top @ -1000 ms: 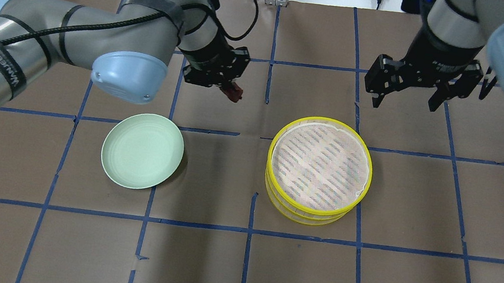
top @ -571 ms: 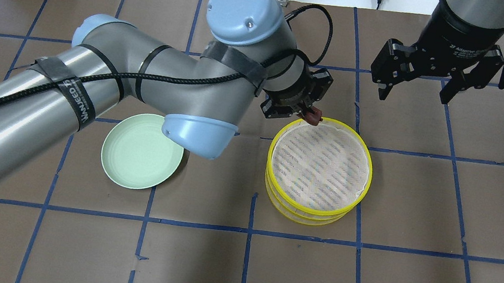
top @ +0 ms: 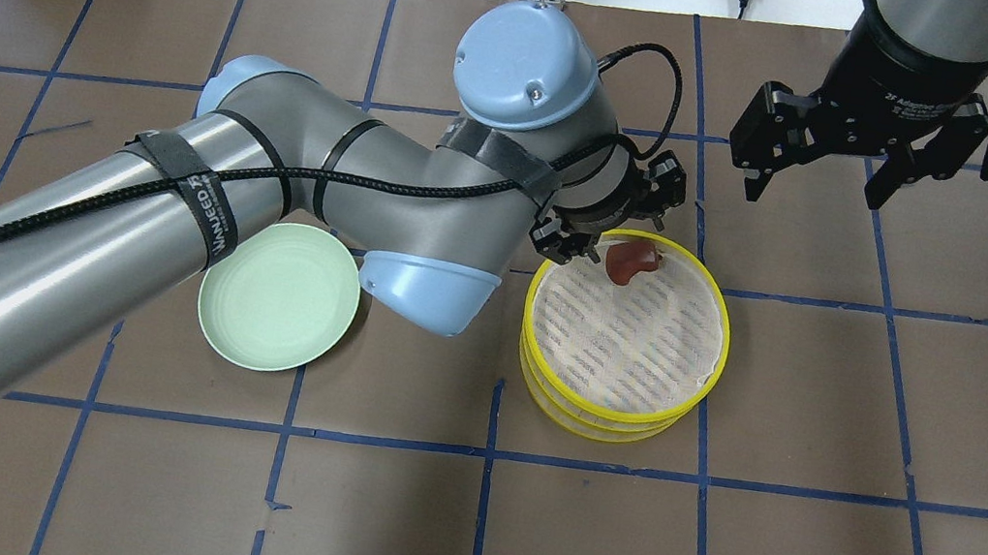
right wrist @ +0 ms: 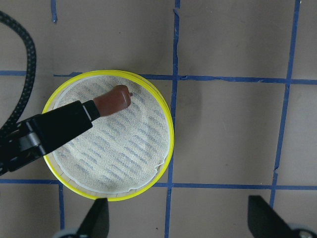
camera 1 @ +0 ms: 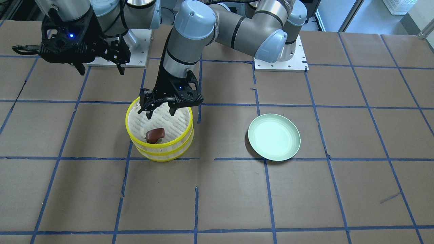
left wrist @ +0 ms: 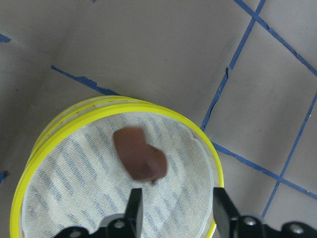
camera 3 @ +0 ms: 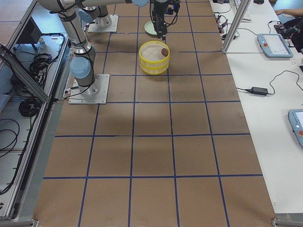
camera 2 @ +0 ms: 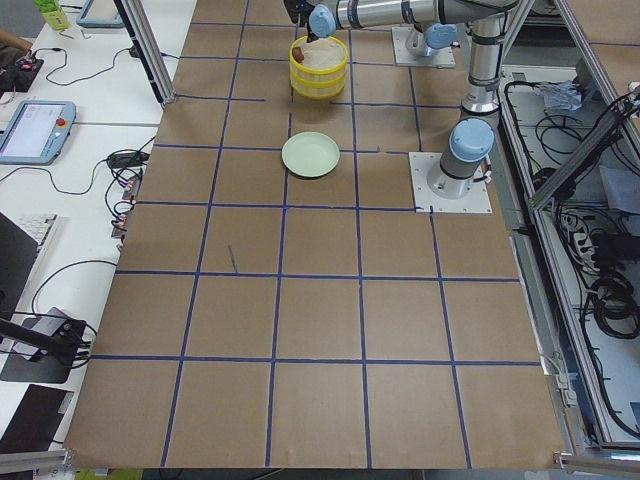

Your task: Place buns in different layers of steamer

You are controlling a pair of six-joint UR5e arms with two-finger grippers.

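Pale green and round, the plastic plate sits bare at the left of the brown, blue-taped table, almost wholly in view beside the left arm. To its right the left claw hangs over the far-left edge of the round two-tier steamer with yellow rims and a white perforated liner, its fingers spread and holding nothing. The reddish-brown oval bun lies on the top tier's liner close to the far rim, just beyond those fingertips and clear of them. In the left wrist view its long axis slants across the gap between the fingers. No white bun shows in any view. Farther right, the right claw hovers spread and empty over the table, well apart from the steamer. The left claw is much the nearer, and probably needs only a straight lift to clear the rim.
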